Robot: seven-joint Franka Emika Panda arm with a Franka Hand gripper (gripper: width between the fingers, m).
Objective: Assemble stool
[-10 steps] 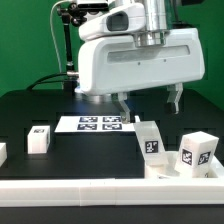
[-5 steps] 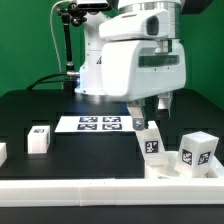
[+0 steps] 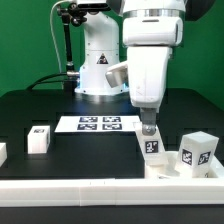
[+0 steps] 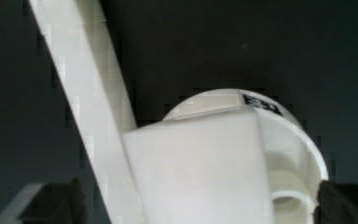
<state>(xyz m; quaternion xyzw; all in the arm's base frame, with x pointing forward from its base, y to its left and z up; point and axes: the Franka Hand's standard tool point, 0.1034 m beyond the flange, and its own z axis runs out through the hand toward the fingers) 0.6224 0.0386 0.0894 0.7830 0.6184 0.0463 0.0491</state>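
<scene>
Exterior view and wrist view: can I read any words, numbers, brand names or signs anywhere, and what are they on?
No readable words, numbers or brand names in either view.
Marker board: square black-and-white tags, patterns only.
Leg blocks: the same kind of tag, no letters.
Wrist view: one dark mark, too blurred to read.

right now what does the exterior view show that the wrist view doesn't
Exterior only: the marker board, a leg block at the exterior view's left, and a second leg block at its right. Wrist only: up close, a rounded white part with a tag, which I can't pick out in the exterior view. Both: the middle leg block under the hand.
</scene>
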